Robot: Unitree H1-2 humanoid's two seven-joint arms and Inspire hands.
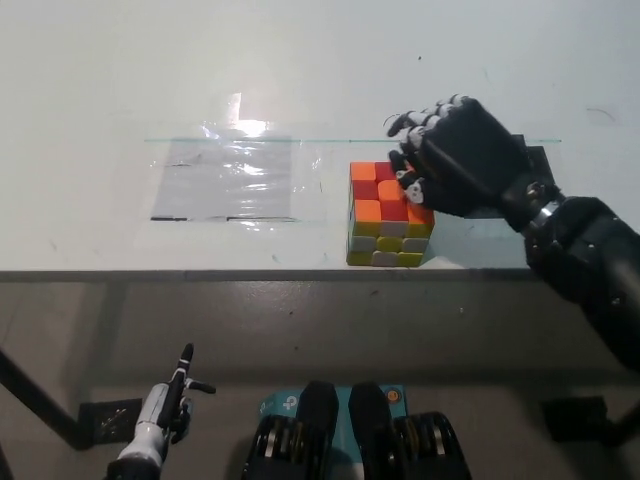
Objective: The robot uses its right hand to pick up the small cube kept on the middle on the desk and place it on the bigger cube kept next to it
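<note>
Black and jointed, the robot's right hand (450, 160) hovers over the right part of a multicoloured plastic puzzle cube (388, 215) with orange, red, yellow and white tiles, which sits near the front edge of the pale desk (100, 80). The fingers (415, 125) are close together and loosely curved and hold nothing; their tips overlap the cube's top right corner, though contact cannot be confirmed from this angle.

One cube is plainly visible. A raised orange patch on its top, just beside the fingertips, may be the small cube, but it is too small to tell, and no second cube stands apart on the desk. One dark flat mat (530, 160) peeks out from under the hand on its far side. One clear plastic sheet (235, 180) lies well apart, out beyond the fingertips. The white left hand (160, 415) rests low, below the desk edge, well away from the working hand; whether it is open or closed cannot be judged.

The cube is likely light, rigid and smooth-faced, so slippery under hard fingertips. A pinch on two opposite side faces, squarely and not on corners, would probably hold best.
</note>
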